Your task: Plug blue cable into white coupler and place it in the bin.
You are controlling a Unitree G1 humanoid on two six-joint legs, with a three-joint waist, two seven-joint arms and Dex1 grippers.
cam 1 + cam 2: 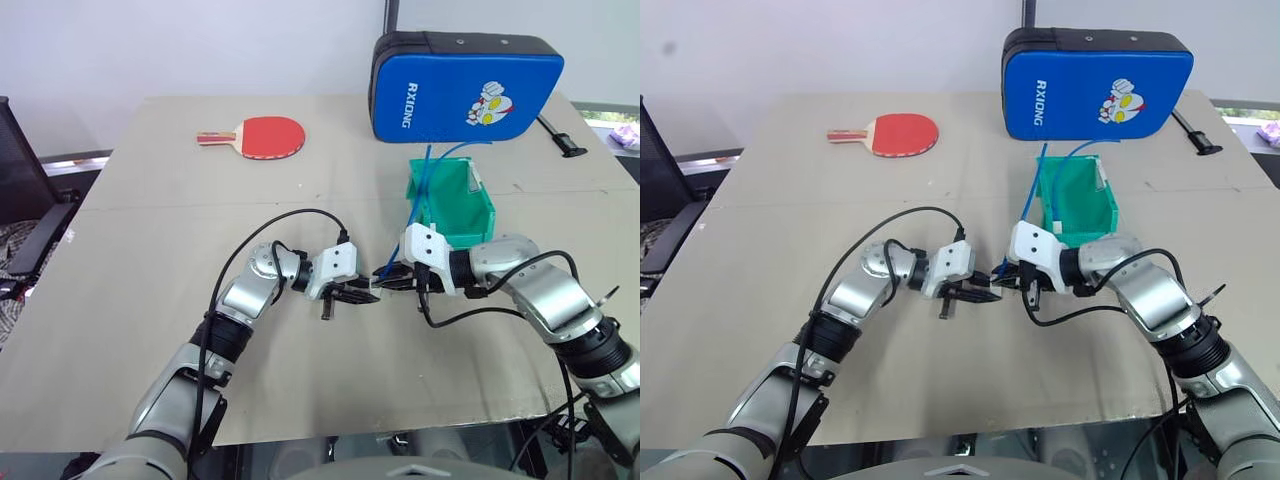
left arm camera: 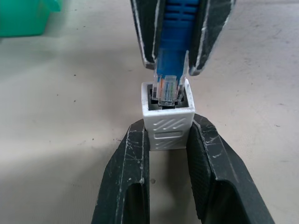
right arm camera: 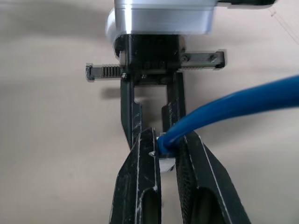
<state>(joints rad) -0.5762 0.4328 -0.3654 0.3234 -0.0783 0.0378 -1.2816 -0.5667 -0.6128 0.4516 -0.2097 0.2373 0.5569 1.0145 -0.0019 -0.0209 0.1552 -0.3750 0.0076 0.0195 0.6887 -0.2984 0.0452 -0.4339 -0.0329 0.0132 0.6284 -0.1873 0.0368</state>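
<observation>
On the desk (image 1: pixel 140 330), right of centre, the bin (image 1: pixel 462 218) holds a loop of the blue cable (image 1: pixel 426 180). Near it, the left claw (image 1: pixel 352 294) clamps the white coupler (image 2: pixel 167 122). The right claw (image 1: pixel 392 279) pinches the cable's plug at the socket.

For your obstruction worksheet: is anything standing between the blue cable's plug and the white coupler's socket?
Nothing visible does. The left gripper holds the white coupler with its socket facing the right gripper, which pinches the blue cable. The clear plug tip sits right at the socket mouth.
</observation>
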